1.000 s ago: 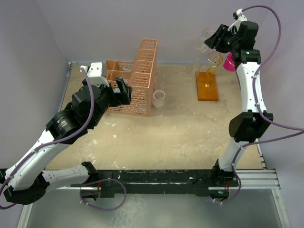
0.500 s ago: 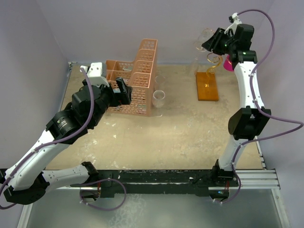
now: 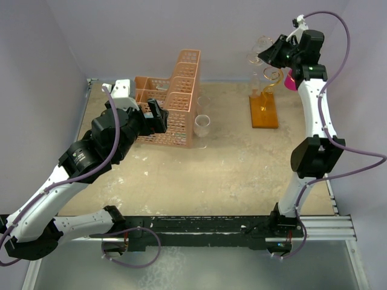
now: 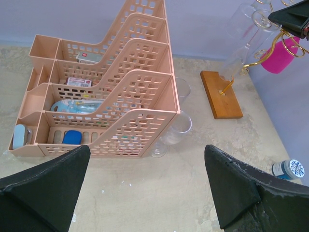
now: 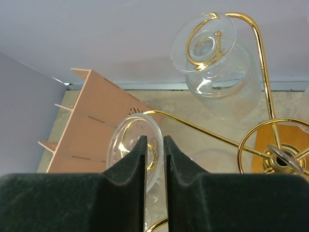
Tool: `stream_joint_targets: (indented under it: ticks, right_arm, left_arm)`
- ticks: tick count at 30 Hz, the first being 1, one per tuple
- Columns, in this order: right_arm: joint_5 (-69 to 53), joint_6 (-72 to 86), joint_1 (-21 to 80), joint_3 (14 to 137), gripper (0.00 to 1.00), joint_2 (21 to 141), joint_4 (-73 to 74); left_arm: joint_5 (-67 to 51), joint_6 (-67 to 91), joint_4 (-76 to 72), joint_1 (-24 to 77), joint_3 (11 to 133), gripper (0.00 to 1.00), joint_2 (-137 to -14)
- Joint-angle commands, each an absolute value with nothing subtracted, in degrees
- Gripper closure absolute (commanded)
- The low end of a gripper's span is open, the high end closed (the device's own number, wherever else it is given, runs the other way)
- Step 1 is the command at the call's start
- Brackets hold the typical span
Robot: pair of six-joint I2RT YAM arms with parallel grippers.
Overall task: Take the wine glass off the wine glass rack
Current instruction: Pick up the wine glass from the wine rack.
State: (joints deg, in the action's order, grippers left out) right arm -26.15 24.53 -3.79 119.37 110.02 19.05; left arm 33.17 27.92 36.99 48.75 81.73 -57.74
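We see a mottled beige tabletop [image 3: 230,175] spread below the right gripper [image 3: 264,55], plain lavender walls [image 3: 151,30] rising just behind and beside it, and a metal rail [image 3: 338,226] well apart from it, all softly lit.

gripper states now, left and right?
left gripper: open, empty.
right gripper: closed on the round foot of a clear wine glass hanging on the gold wire rack.

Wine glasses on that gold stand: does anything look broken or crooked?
Nothing stands out. The wine glass in the right hand and its neighbour hang bowl-down from the gold rack, apparently intact.
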Motion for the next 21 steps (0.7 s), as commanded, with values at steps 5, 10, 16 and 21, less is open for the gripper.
stream_joint_targets:
  ticks: [5,10,16,21]
  right_arm:
    - [-30.01,27.19,-5.28,115.34,0.96,106.63,15.46]
    - [-36.7,31.56,-6.81,109.05,1.0,104.17,8.91]
    - [-42.22,37.35,-8.95,102.89,1.0,101.79,0.88]
    - [-46.58,42.48,-9.49,100.12,1.0,101.16,-3.86]
  left_arm:
    - [32.32,28.87,35.09,48.47,81.82,0.01,-56.97]
    - [32.09,29.0,35.14,48.52,82.04,0.01,-56.97]
    - [31.77,29.4,35.03,48.5,82.08,0.01,-57.15]
    - [31.51,29.61,34.81,48.52,82.18,0.01,-57.22]
